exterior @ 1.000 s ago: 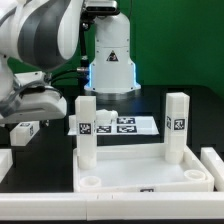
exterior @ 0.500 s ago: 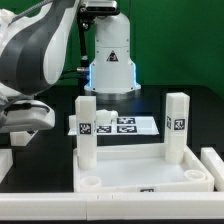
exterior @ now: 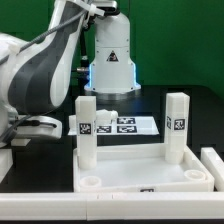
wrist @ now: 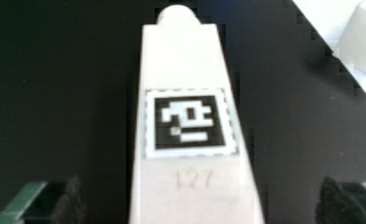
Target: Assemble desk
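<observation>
Having swung down at the exterior view's left, the wide-open claw (wrist: 194, 196) is now straddling a loose white square plastic leg (wrist: 192, 70), likely for pickup.

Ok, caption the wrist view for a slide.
Open hand over a white square plastic leg with a black-and-white tag.

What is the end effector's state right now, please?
End effector: open, holding nothing; a desk leg lies between its jaws, untouched.
</observation>
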